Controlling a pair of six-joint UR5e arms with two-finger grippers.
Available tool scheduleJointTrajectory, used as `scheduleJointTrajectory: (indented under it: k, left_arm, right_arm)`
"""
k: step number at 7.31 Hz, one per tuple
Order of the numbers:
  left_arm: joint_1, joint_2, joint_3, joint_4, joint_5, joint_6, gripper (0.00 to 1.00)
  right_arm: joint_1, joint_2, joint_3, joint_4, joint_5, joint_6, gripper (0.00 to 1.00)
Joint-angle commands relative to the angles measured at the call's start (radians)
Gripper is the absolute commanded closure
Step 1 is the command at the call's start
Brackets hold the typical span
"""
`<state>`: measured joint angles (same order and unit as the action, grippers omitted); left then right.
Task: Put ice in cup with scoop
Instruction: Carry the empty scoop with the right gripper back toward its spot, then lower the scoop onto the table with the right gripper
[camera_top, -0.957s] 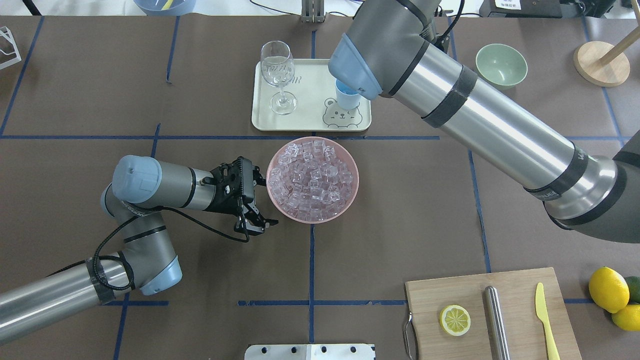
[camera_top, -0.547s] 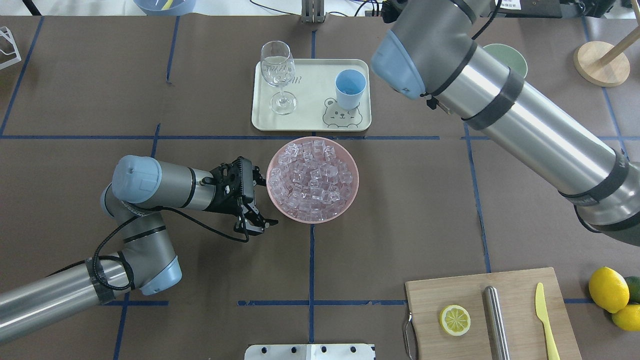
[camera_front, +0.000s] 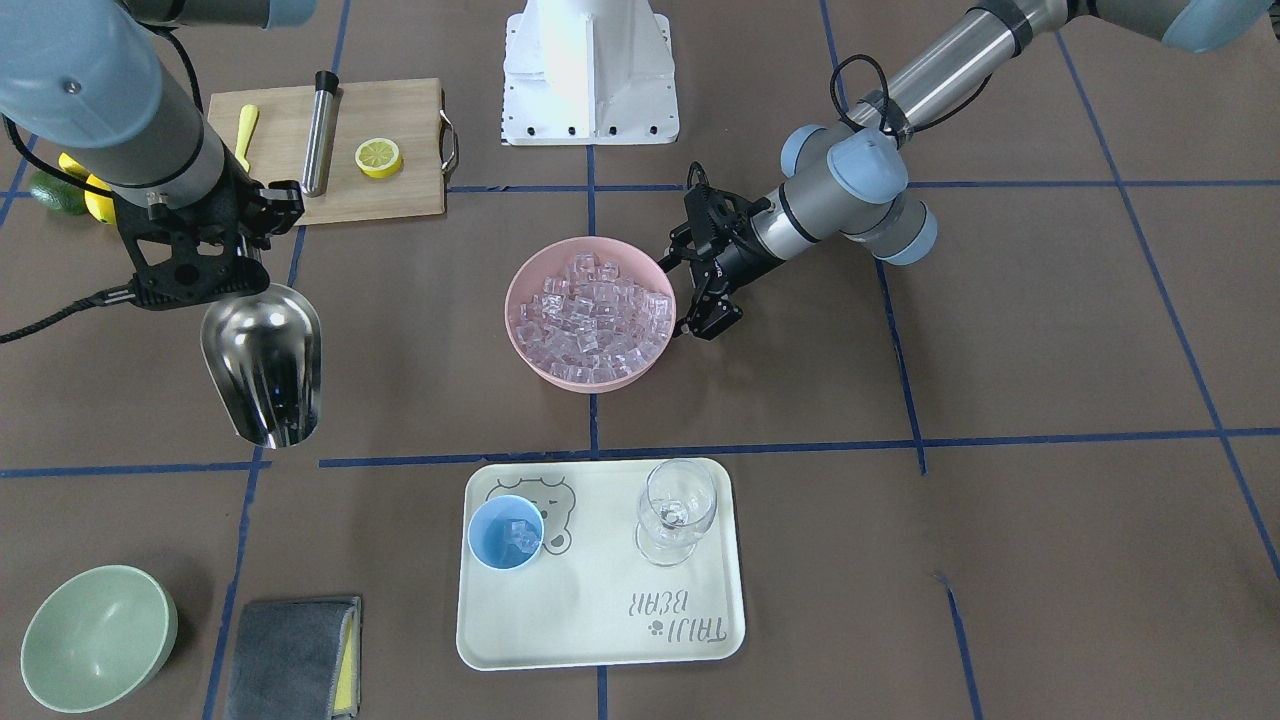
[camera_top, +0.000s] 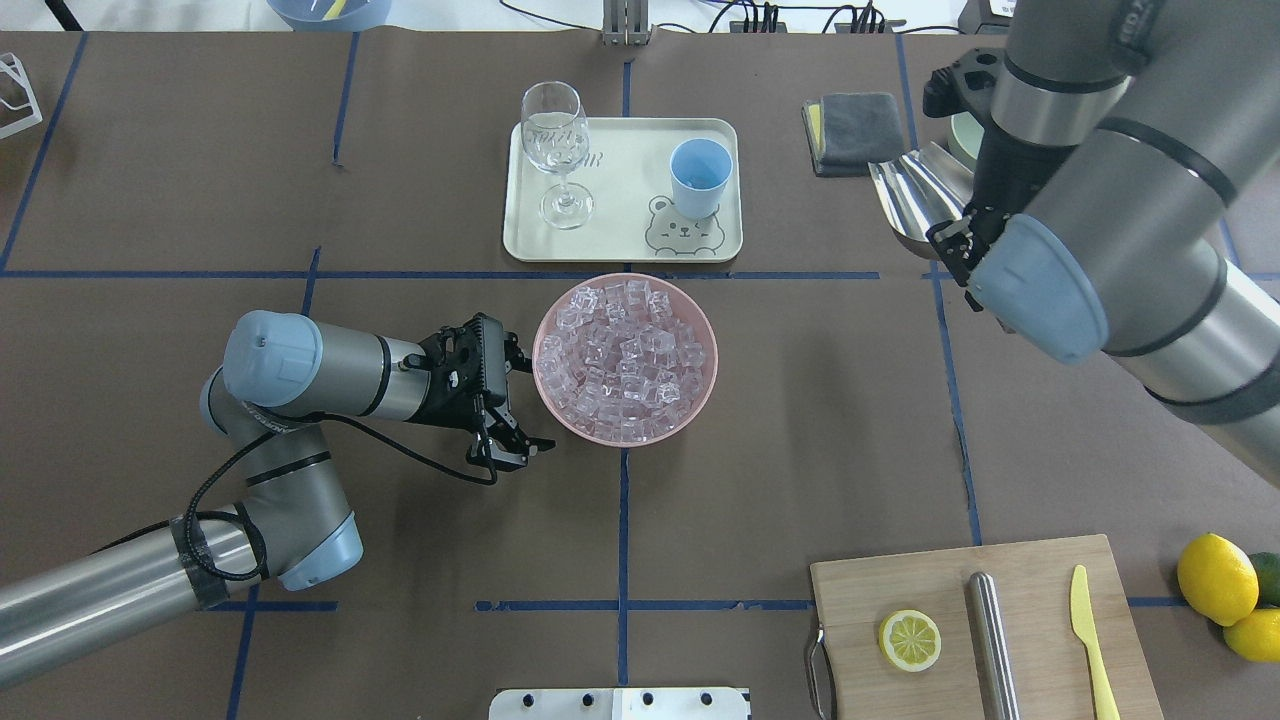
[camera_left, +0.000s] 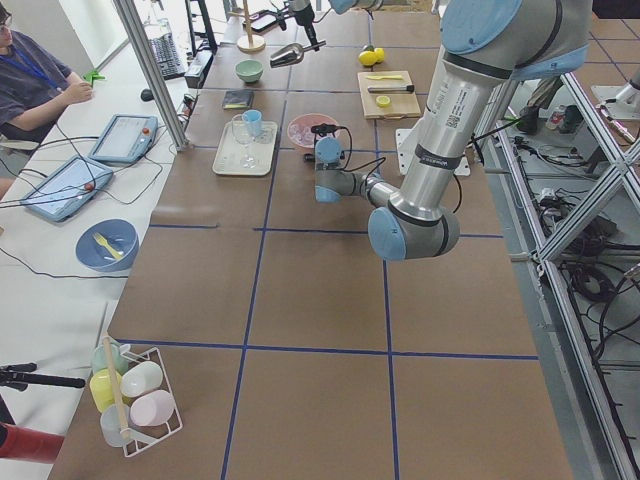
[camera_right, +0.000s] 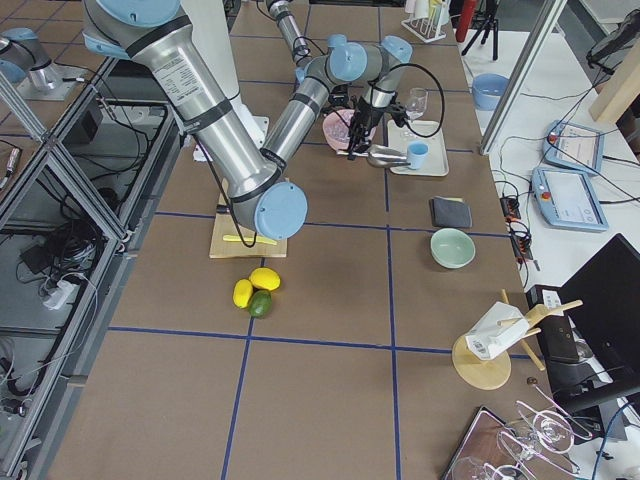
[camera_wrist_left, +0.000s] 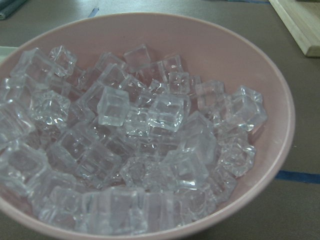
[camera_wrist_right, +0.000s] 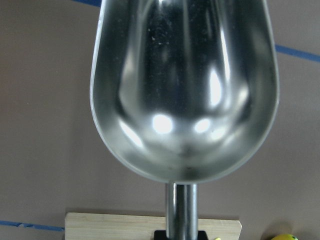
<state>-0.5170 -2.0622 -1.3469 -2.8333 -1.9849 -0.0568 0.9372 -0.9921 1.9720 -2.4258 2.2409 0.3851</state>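
Exterior front-facing: right gripper (camera_front: 225, 262) is clamped on the scoop (camera_front: 262, 375) handle. The trough is in the air on the robot's right side of the table, mouth toward the operators' edge. The right wrist view shows the trough empty. Cup (camera_front: 505, 533) stands upright on the tray (camera_front: 600, 620), on the bear print at the corner, with a few cubes of ice (camera_front: 520, 537) inside. The rest of the ice is heaped in the pink bowl (camera_front: 512, 325) mid-table, between the robot base and the tray. The scoop is well apart from both bowl and tray. Wine glass (camera_front: 678, 510) is upright on the same tray, on the robot's left of the cup and not touching it. Left gripper (camera_front: 690, 295) has its jaws wide, just beside the pink bowl's rim on the robot's left; can't tell if it touches. Grey cloth (camera_front: 290, 655) and green bowl (camera_front: 95, 635) sit near the operators' edge, beyond the scoop. In the overhead view the right arm covers most of the green bowl. Cutting board (camera_front: 400, 195) is on the robot's side behind the right gripper. It carries a steel cylinder (camera_front: 320, 130), a lemon slice (camera_front: 378, 157) and a yellow knife (camera_front: 245, 130).
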Motion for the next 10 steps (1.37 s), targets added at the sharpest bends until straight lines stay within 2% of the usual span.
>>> scheduleJointTrajectory:
  k: [1,4,5,6,7,8,10]
  left_arm:
    - [0.0,0.001,0.0,0.0,0.0,0.0,0.0]
    - [0.0,0.001,0.0,0.0,0.0,0.0,0.0]
    - [-0.002,0.001,0.0,0.0,0.0,0.0,0.0]
    - [-0.002,0.002,0.0,0.0,0.0,0.0,0.0]
    - [-0.002,0.004,0.0,0.0,0.0,0.0,0.0]
    - [-0.002,0.007,0.0,0.0,0.0,0.002,0.0]
    - [-0.002,0.005,0.0,0.0,0.0,0.002,0.0]
  right_arm:
    - [-0.008,-0.168,0.085,0.099,0.048,0.067,1.0]
    - [-0.06,-0.452,0.108,0.571,0.055,0.341,1.0]
    - [-0.098,-0.527,0.102,0.711,0.051,0.429,1.0]
    - [-0.135,-0.557,0.076,0.825,0.036,0.508,1.0]
    - [-0.167,-0.572,0.033,0.917,0.011,0.558,1.0]
    - [-0.19,-0.571,-0.002,0.962,0.008,0.598,1.0]
    - [-0.196,-0.569,-0.03,0.979,0.008,0.601,1.0]
